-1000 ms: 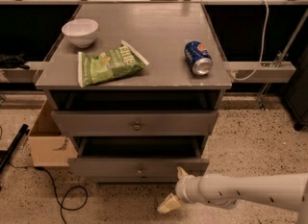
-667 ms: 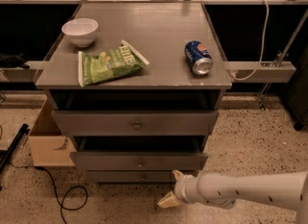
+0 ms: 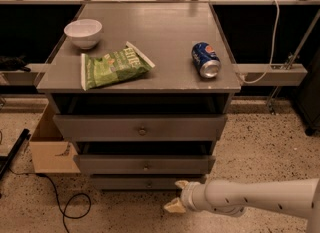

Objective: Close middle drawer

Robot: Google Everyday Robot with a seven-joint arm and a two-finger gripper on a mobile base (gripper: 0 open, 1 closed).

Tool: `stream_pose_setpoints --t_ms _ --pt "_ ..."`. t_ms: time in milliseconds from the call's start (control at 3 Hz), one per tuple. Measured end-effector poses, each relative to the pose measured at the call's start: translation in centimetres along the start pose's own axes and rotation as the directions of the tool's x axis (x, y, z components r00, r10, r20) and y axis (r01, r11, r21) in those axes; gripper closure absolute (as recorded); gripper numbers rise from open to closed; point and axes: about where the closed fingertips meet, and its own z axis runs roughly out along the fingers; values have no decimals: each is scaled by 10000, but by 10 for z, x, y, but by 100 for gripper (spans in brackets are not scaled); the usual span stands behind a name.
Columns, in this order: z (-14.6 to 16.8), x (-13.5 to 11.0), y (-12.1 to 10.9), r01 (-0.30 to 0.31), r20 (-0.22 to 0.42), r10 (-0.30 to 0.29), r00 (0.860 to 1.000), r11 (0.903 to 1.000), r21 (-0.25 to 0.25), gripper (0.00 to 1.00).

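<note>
The grey cabinet (image 3: 150,37) has three drawers. The middle drawer (image 3: 110,164) is a shallow grey front with a small round knob (image 3: 146,166). A dark gap shows above it, under the wider top drawer (image 3: 100,127). The bottom drawer (image 3: 120,183) sits just beneath it. My gripper (image 3: 177,195) reaches in from the lower right on a white arm (image 3: 250,199). It is low in front of the cabinet, below the middle drawer's front and to the right of the bottom knob. Its two cream fingers (image 3: 173,206) stand apart, open, holding nothing.
On the cabinet top lie a white bowl (image 3: 83,32), a green chip bag (image 3: 115,67) and a blue can (image 3: 205,59) on its side. A cardboard box (image 3: 50,149) and a black cable (image 3: 65,202) are on the speckled floor at the left. A white rail (image 3: 272,72) juts out at the right.
The middle drawer's front has slid back into the cabinet from well pulled out. My gripper has stayed nearly in place.
</note>
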Motion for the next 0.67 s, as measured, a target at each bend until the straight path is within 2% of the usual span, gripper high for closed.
stream_pose_setpoints --t_ms 333,667 --pt "0 2 -1 -195 10 195 9998 9998 -30 8" --pt "0 3 0 -198 -28 198 9998 9998 -50 0"
